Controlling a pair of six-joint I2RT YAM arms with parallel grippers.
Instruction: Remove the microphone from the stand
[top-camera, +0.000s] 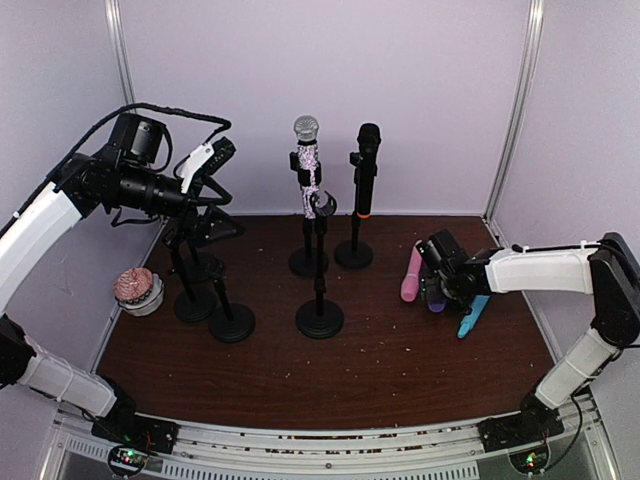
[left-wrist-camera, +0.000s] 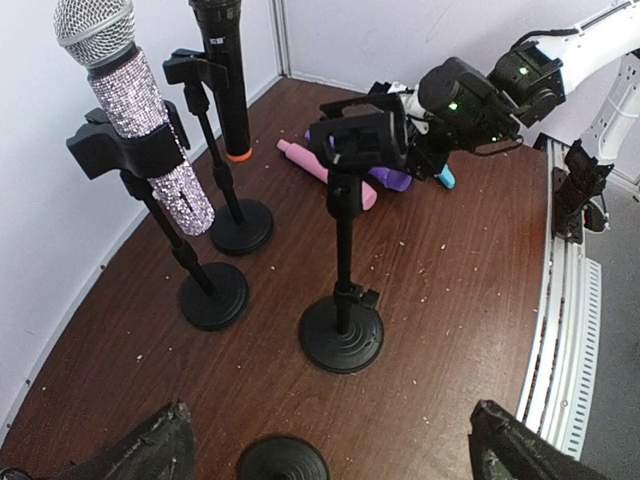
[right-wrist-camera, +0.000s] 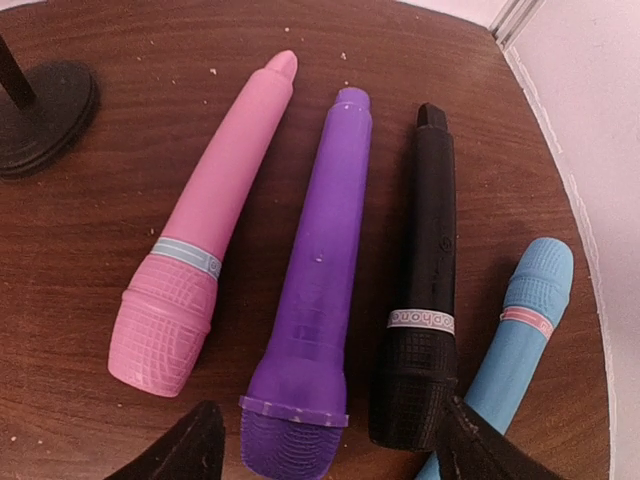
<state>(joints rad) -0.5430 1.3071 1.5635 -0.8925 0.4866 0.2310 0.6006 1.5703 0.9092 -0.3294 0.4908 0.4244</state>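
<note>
A glitter-covered microphone (top-camera: 308, 160) (left-wrist-camera: 140, 120) and a black microphone with an orange ring (top-camera: 366, 165) (left-wrist-camera: 225, 75) each sit upright in a clip stand at the back. My left gripper (top-camera: 215, 160) (left-wrist-camera: 335, 455) is open and empty, held high, left of the glitter microphone. My right gripper (top-camera: 437, 285) (right-wrist-camera: 320, 450) is open and empty, hovering low over toy microphones lying on the table: pink (right-wrist-camera: 210, 230), purple (right-wrist-camera: 315, 290), black (right-wrist-camera: 425, 290) and blue (right-wrist-camera: 515, 340).
An empty stand (top-camera: 320, 280) (left-wrist-camera: 345, 250) is in front of the glitter microphone. Three more empty stands (top-camera: 230, 320) are at the left under my left arm. A pink item in a white bowl (top-camera: 137, 290) sits by the left wall.
</note>
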